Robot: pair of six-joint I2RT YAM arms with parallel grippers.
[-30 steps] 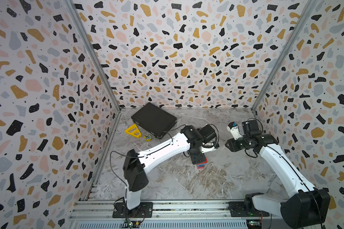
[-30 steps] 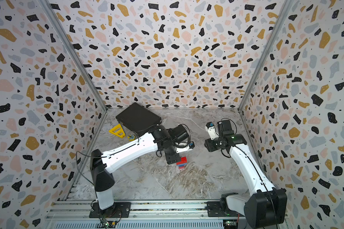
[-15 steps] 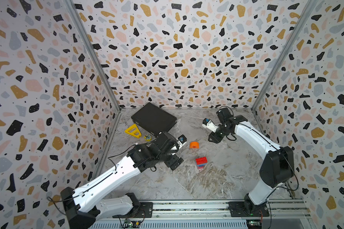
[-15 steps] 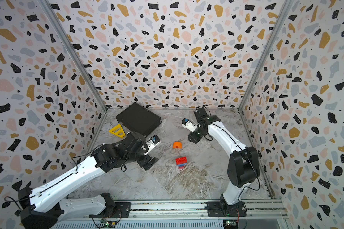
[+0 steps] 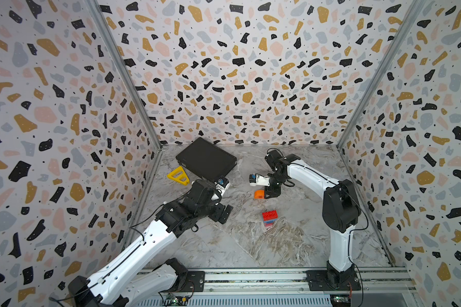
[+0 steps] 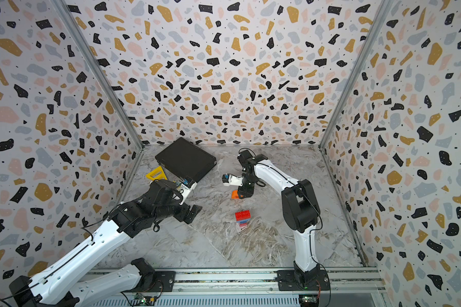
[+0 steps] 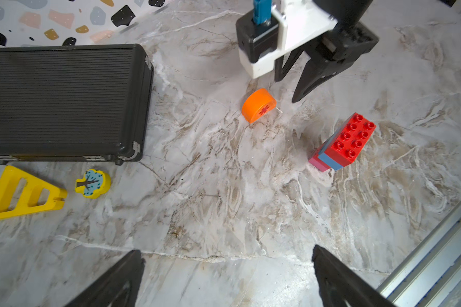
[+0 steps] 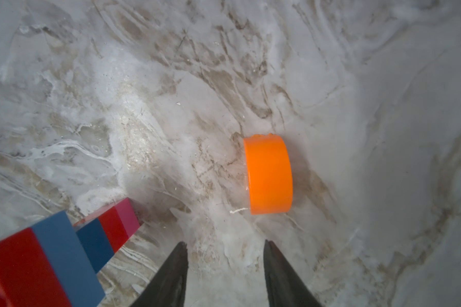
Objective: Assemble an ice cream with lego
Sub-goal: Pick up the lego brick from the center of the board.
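Nearest, along the bottom edge of both top views, a metal rail point(image 5: 250, 277) carries both arm bases. Beyond it lies the marbled worktop point(image 5: 250, 252).

The left gripper point(image 7: 225, 276) sits left of centre in a top view point(image 5: 225, 212). It is released, its jaws spread wide over bare marble with nothing between them.

A little right of centre, in the lower half of both top views, the brick stack point(image 5: 269, 216) stands on its pink end. Red and dark blue small bricks sit above that, then a long light-blue one, and a long red studded one on top point(image 7: 349, 141). Nothing touches it.

Just behind the stack, near the middle of the frame, the orange dome point(image 5: 258, 194) rests alone on the worktop, well apart from the stack. A red asterisk shows on its flat face point(image 7: 258, 106).

The right gripper point(image 8: 225, 243) hangs just beside the dome, on its right in a top view point(image 5: 270, 192). Its jaws stand partly apart, grasping nothing, with the tips clear of the dome.

Farther back, left of centre, lie a yellow triangle point(image 5: 178, 175) and a small yellow disc point(image 7: 92, 183) with a tree printed on it. A black case point(image 5: 205, 159) lies behind them by the back wall.
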